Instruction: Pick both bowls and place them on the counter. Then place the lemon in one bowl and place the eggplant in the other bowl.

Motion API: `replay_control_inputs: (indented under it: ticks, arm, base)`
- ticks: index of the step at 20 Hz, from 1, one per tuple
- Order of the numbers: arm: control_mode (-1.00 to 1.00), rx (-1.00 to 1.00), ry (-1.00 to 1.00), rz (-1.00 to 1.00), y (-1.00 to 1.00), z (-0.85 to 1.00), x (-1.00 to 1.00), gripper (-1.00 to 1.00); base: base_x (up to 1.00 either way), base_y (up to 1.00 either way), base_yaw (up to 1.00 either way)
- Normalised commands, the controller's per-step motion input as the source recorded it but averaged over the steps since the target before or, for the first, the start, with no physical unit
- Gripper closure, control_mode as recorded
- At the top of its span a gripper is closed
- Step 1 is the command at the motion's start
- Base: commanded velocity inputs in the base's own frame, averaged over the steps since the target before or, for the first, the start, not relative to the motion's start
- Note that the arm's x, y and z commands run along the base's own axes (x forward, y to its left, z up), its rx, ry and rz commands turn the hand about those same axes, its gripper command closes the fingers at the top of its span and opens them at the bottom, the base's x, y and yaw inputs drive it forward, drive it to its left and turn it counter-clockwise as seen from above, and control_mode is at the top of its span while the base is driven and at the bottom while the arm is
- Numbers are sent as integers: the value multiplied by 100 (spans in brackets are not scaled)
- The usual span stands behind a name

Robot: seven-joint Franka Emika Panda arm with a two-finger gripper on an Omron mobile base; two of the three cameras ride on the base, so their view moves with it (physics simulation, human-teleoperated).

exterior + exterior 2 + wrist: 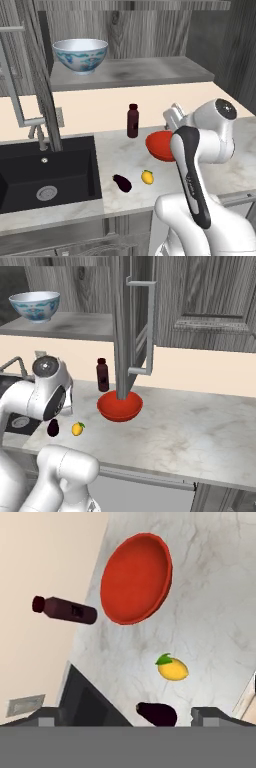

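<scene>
Two bowls are present. The desk carries the red bowl, placed right of the black sink. The floral bowl stands on the far shelf. A dark bottle stands upright just beyond the red bowl. The eggplant and lemon lie near the front edge, side by side, apart. The fingers stand wide, holding nothing, above the eggplant.

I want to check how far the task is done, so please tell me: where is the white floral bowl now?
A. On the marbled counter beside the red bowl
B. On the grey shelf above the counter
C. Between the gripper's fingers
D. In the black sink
B: the white floral bowl stands on the grey shelf, while the red bowl is already on the marbled counter.
</scene>
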Motion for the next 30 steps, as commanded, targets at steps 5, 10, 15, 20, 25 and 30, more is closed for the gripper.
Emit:
replay_control_inputs:
  ticks: [5, 10, 15, 20, 25, 30]
  arm:
    - [-100, 0, 0, 6, 17, 60, -26, -100]
    - [-100, 5, 0, 9, 16, 57, -6, -100]
    - [-100, 7, 0, 9, 25, 50, -4, -100]
    - [-100, 4, 0, 7, 31, 46, 0, -100]
    - [-100, 5, 0, 6, 35, 43, 4, -100]
    - [-100, 10, -4, 7, 38, 36, 19, -100]
  base:
    - [0, 0, 0]
    - [0, 0, 0]
    - [0, 0, 0]
    - [0, 0, 0]
    - [0, 0, 0]
    - [0, 0, 0]
